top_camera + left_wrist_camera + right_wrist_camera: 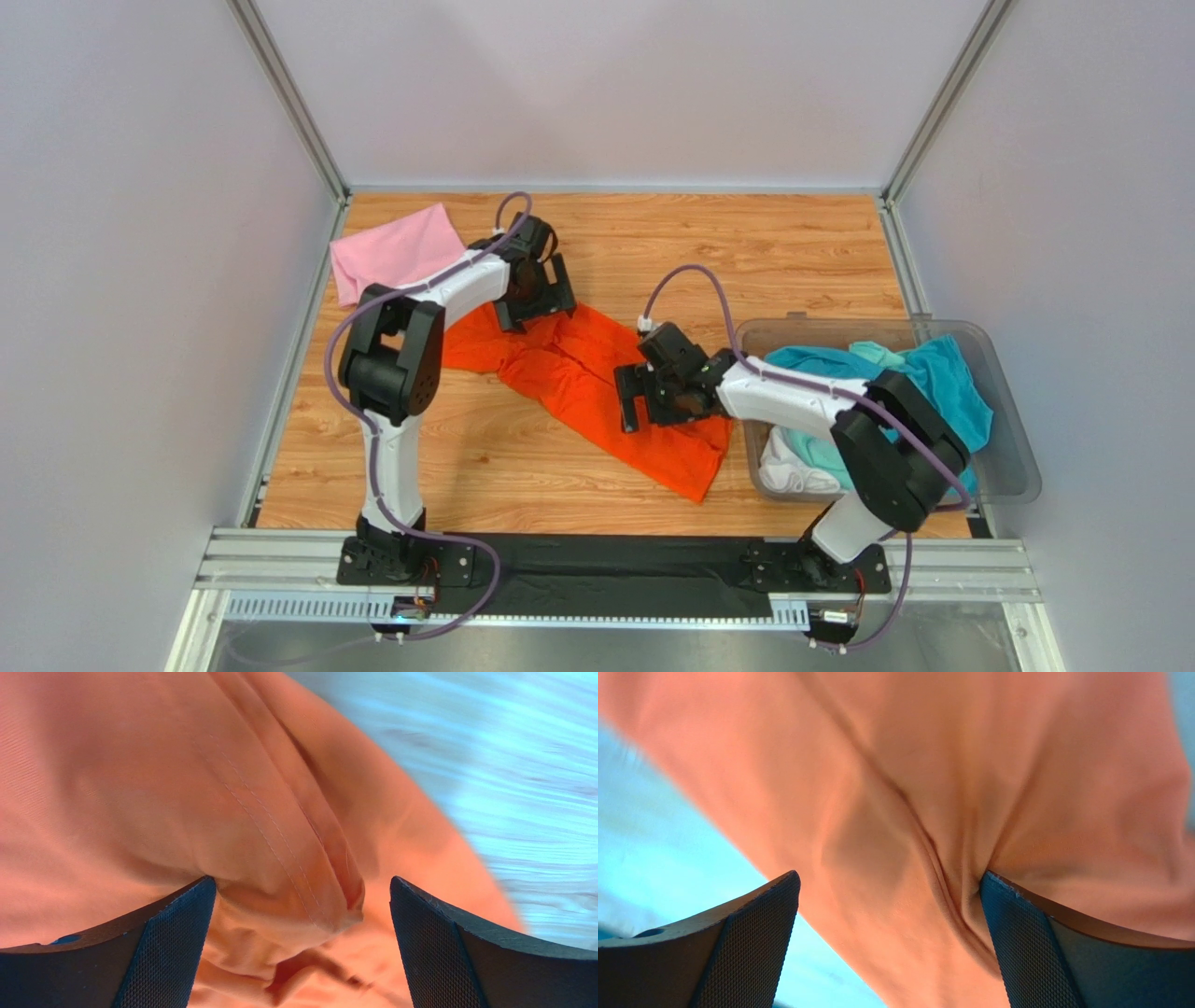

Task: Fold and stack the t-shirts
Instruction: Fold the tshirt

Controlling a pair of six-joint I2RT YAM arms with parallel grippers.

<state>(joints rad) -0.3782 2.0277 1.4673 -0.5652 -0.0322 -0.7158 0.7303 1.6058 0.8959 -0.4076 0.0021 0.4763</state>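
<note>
A bright orange t-shirt (589,371) lies crumpled across the middle of the wooden table. My left gripper (537,301) is open over its far left end; in the left wrist view a bunched fold of orange cloth (281,882) sits between the spread fingers (175,945). My right gripper (659,396) is open over its right part; orange cloth (899,868) fills the gap, and the right finger (1025,945) touches a crease. A folded light pink t-shirt (397,249) lies at the far left. Teal (919,371), mint and white shirts lie in the bin.
A clear plastic bin (1013,469) stands at the right edge of the table. Grey walls and metal rails enclose the wooden table (786,252). The black base rail (603,567) runs along the near edge.
</note>
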